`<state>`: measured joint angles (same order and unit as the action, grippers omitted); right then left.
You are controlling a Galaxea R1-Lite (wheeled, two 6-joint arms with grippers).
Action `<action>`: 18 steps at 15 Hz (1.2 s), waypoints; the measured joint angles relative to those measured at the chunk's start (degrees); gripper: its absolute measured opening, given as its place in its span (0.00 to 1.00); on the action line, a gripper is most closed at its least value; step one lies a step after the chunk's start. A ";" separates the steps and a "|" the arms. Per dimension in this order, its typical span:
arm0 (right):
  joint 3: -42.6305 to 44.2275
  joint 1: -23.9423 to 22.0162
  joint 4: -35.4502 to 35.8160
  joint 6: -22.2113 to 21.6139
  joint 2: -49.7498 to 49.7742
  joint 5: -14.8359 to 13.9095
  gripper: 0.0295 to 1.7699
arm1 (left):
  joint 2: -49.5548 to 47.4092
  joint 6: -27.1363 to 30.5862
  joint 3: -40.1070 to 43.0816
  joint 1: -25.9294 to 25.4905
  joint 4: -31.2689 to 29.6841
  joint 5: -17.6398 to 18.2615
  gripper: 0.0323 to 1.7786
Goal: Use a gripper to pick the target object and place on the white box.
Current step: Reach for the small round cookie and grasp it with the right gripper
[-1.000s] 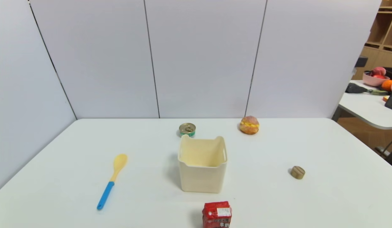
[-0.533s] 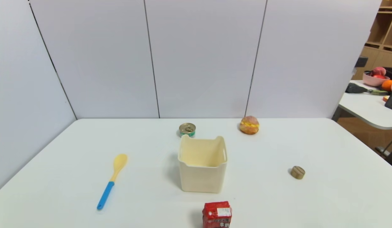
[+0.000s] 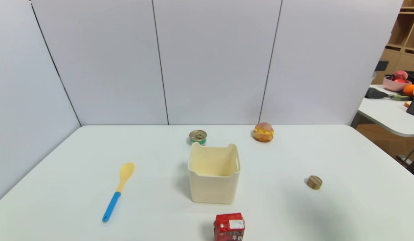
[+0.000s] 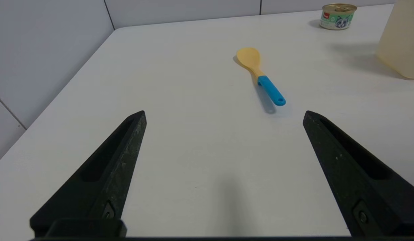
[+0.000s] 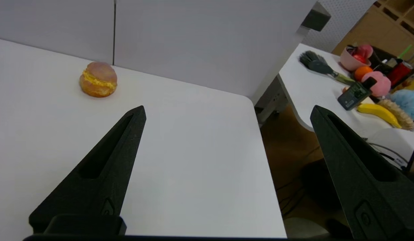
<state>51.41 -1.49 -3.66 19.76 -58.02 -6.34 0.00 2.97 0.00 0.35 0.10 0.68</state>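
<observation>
The small tan wooden cylinder [image 3: 314,182] lies on the white table to the right of the cream-white bin [image 3: 214,174], which stands upright in the middle; a corner of the bin [image 4: 402,40] shows in the left wrist view. Neither arm appears in the head view. My left gripper [image 4: 223,113] is open over bare table near the front left, facing the spoon. My right gripper [image 5: 227,112] is open over the table's right edge, with nothing between its fingers. The cylinder is out of both wrist views.
A yellow spoon with a blue handle [image 3: 117,191] lies left of the bin. A gold-lidded green can [image 3: 198,137] sits behind it, an orange-brown bun [image 3: 263,132] at the back right, a red carton [image 3: 229,226] at the front edge. A cluttered side table [image 3: 391,110] stands to the right.
No object has moved. A faint shadow has appeared on the table in front of the wooden cylinder, at the right.
</observation>
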 joint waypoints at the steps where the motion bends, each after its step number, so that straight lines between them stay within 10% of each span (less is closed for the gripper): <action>1: 1.23 0.23 -1.83 -0.22 -2.97 0.01 0.96 | 0.00 -0.02 0.00 0.00 0.00 0.00 0.95; 11: 10.14 6.96 -32.59 -15.38 -24.65 13.53 0.96 | 0.00 0.02 0.00 0.00 0.00 0.02 0.95; 18: 12.35 10.63 -35.62 -20.05 -33.55 14.30 0.96 | 0.00 0.00 0.00 0.00 0.00 0.02 0.95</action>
<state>63.76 9.14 -39.28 -0.29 -91.56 7.96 0.00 2.97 0.00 0.35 0.10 0.71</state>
